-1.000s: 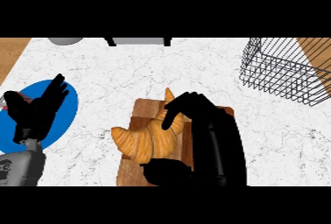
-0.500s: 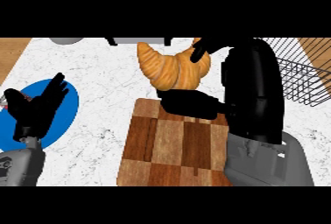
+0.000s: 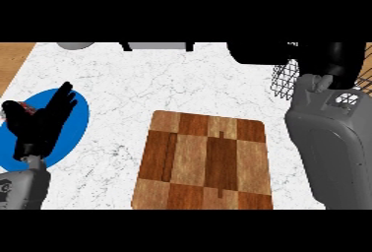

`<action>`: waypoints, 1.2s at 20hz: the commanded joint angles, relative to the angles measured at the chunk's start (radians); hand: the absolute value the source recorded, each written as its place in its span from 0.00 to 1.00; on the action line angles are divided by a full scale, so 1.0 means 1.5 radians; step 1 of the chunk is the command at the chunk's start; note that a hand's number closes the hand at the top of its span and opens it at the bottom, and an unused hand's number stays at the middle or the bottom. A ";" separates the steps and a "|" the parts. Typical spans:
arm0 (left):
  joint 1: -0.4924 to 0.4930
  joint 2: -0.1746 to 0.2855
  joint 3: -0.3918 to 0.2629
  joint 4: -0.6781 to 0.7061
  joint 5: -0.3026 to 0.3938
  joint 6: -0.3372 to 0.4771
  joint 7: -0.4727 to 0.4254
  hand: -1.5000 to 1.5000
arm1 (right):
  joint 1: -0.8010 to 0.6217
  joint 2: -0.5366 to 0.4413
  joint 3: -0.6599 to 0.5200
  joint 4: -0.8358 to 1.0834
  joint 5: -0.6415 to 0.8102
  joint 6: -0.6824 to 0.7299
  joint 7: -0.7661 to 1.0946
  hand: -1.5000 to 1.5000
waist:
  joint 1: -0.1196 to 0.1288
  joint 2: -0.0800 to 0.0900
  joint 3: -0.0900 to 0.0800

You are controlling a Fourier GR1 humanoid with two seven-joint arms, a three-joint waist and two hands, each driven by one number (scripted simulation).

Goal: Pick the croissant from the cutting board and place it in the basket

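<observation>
The right hand (image 3: 291,53) is up at the far edge of the view, a dark mass over the near corner of the basket (image 3: 285,81) — and that is all it gives away: whether it is closed on anything cannot be told from here. The croissant shows nowhere. It is not on the cutting board (image 3: 207,162), which lies as bare wood down and to the left of that hand. My read is that it rides hidden inside the hand, on the way to the drop. Only a patch of the basket's wire mesh shows, just under the hand and beside the grey forearm (image 3: 330,147).

On the other side the left hand (image 3: 40,123) rests above the blue plate (image 3: 76,123), its fingers (image 3: 64,96) straight and spread, holding nothing. The board sits well off to their right across the white table (image 3: 145,83).

So the step in hand looks like the carry into the basket. To do it well, take the hand fully past the wire rim so the load hangs over the inside, not the edge. Come down low before releasing, so the pastry settles rather than bouncing off the mesh. Then lift straight up so nothing snags the wires. The left arm does best where it is — out of the way.
</observation>
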 commanded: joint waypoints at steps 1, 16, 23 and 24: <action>0.031 -0.014 -0.013 -0.031 -0.005 0.000 0.001 0.50 | 0.035 -0.062 -0.072 0.006 -0.044 0.010 -0.063 1.00 | -0.003 -0.001 0.000; -0.005 -0.041 -0.022 0.015 -0.039 0.034 -0.019 0.50 | 0.112 -0.080 -0.172 0.241 -0.109 -0.164 -0.328 1.00 | 0.000 0.001 0.000; -0.017 -0.017 -0.003 0.014 -0.016 0.004 -0.010 0.50 | 0.038 -0.112 -0.259 0.411 -0.133 -0.244 -0.343 0.00 | 0.005 0.002 0.000; 0.024 -0.001 0.009 -0.009 -0.002 -0.020 -0.008 0.50 | 0.112 -0.137 -0.257 0.360 -0.145 -0.229 -0.386 0.00 | 0.000 0.000 0.000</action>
